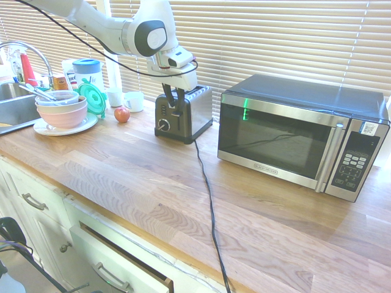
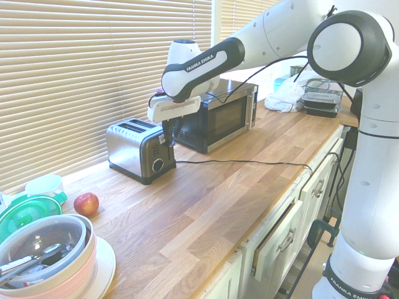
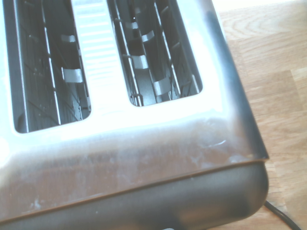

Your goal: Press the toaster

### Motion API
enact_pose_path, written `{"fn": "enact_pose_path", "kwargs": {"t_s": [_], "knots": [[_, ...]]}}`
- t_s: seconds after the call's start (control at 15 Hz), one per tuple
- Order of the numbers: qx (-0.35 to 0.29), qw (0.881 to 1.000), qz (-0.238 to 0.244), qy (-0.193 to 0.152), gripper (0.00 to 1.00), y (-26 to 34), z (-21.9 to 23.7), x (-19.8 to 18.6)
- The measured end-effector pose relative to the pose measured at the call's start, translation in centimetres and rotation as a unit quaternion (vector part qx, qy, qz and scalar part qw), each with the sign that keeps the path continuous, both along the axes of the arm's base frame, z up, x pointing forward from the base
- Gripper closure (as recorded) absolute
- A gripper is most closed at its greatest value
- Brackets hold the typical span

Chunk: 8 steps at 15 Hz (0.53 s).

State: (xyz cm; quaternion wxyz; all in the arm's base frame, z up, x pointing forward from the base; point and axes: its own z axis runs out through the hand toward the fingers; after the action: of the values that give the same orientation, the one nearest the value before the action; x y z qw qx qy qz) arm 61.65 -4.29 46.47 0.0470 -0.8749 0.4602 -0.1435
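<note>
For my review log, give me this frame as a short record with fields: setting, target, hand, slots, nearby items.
setting: wooden kitchen counter in front of window blinds
target: toaster, steel sides, black front with round dial
hand: hand pointing down at the toaster's front end, above the dial; contact with the lever cannot be told
slots: both look empty in the wrist view
nearby items: microwave beside the toaster; apple; stacked bowls on a plate; sink
</note>
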Motion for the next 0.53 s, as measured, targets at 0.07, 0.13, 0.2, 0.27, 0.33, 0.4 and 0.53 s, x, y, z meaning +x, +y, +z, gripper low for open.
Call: {"fn": "enact_pose_path", "kwargs": {"t_s": [0.07,0.13,0.2,0.27,0.33,0.4,0.53], "knots": [[0.000,1.000,0.000,0.000,1.00,0.0,0.0,0.0],[-0.001,1.000,0.000,0.001,1.00,0.0,-0.1,0.0],[-0.001,1.000,0.000,0.001,1.00,0.0,-0.1,0.0],[-0.001,1.000,0.000,0.002,1.00,-0.1,-0.3,0.1],[-0.001,1.000,0.000,0.003,1.00,-0.1,-0.5,0.1],[-0.001,1.000,-0.001,0.004,1.00,-0.1,-0.7,0.2],[-0.001,1.000,0.000,0.008,1.00,-0.1,-1.3,0.3]]}}
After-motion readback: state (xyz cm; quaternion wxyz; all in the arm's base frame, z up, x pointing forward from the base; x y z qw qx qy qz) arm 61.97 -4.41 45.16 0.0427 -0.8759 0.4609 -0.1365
